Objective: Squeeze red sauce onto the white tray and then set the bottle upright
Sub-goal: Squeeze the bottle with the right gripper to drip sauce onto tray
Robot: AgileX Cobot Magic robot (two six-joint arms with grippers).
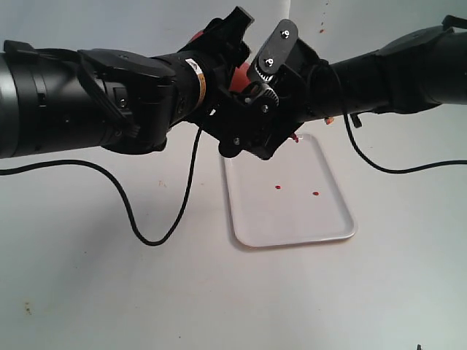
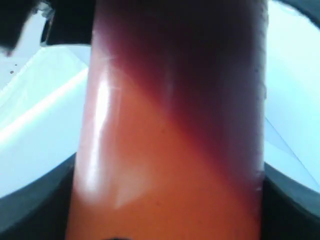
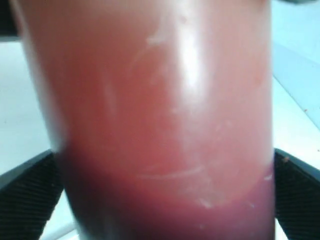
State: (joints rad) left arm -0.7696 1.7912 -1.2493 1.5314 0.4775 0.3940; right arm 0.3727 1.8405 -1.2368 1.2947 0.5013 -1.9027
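The bottle (image 1: 239,76) is held in the air above the far end of the white tray (image 1: 255,219), mostly hidden between both arms. A small red part (image 1: 295,137) of it hangs over the tray's far rim. Two drops of red sauce (image 1: 279,187) lie on the tray. My left gripper (image 2: 170,200) is shut on the bottle (image 2: 170,150), its fingers (image 2: 35,200) pressed to both sides. Dark sauce (image 2: 200,75) shows through the wall. My right gripper (image 3: 165,190) flanks the bottle (image 3: 160,100) with its pads (image 3: 25,195); contact is unclear.
A black cable (image 1: 139,219) loops down from the left arm onto the white tabletop (image 1: 109,292) to the left of the tray. Another cable (image 1: 387,168) hangs under the right arm. A few reddish specks (image 1: 321,30) mark the back wall.
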